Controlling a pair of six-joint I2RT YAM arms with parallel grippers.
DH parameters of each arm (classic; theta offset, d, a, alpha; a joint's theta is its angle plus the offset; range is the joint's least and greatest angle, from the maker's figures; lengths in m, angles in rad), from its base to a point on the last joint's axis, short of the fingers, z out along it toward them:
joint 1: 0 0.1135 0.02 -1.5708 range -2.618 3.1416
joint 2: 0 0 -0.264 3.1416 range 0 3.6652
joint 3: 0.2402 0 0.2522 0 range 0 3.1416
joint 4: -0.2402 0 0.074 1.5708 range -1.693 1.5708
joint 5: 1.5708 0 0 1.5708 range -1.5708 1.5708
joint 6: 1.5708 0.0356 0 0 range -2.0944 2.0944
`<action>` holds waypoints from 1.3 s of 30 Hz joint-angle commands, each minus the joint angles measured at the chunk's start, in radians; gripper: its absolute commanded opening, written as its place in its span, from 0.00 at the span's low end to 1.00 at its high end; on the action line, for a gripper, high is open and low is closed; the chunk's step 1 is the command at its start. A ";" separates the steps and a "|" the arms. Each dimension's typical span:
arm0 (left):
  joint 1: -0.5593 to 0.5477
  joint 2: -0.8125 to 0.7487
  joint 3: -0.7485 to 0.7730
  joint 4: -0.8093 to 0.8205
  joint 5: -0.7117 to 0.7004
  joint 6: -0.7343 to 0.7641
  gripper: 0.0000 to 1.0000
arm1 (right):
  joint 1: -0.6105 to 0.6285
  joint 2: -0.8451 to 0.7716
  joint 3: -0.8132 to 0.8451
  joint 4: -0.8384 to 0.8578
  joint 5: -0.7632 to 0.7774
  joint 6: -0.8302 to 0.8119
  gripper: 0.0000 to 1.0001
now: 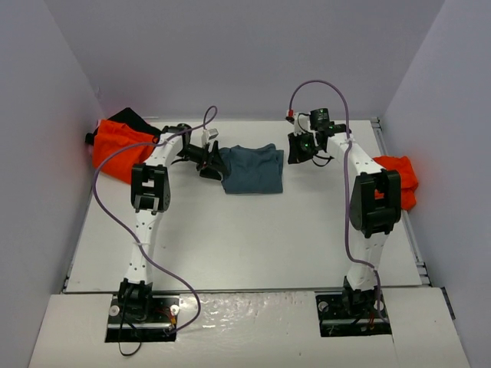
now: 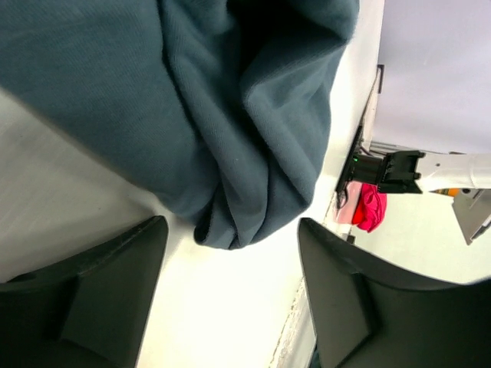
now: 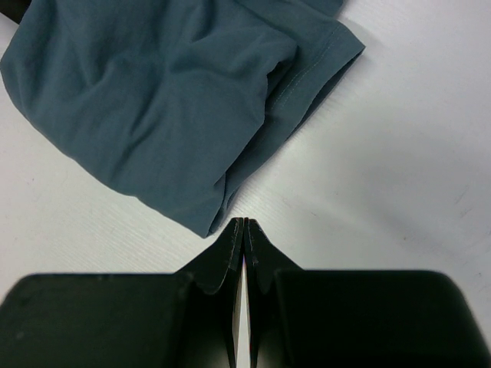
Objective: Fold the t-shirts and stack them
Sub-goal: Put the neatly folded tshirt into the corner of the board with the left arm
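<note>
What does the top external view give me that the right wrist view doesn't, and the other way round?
Only top external: both arms, the left gripper at the left edge of the blue shirt, an orange cloth pile at far left and another orange cloth at the right edge. Only right wrist: a close look at the right gripper's fingers, pressed shut on nothing, just off the shirt's corner. Both: the blue shirt lying rumpled on the white table.

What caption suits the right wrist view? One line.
Shut right pincer at the edge of the blue t-shirt on the white table.
</note>
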 commanded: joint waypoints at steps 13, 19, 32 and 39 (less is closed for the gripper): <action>-0.080 0.020 0.127 0.009 0.023 0.007 0.78 | 0.042 -0.090 0.006 0.030 0.036 -0.012 0.00; -0.093 0.051 0.147 0.031 0.017 -0.014 0.78 | 0.043 -0.050 0.007 0.029 0.028 -0.006 0.00; -0.114 0.078 0.177 0.069 0.003 -0.091 0.77 | 0.059 -0.022 0.015 0.027 0.079 -0.006 0.00; -0.105 0.040 0.119 0.051 -0.046 -0.070 0.78 | -0.005 0.105 0.070 0.013 0.196 0.078 0.00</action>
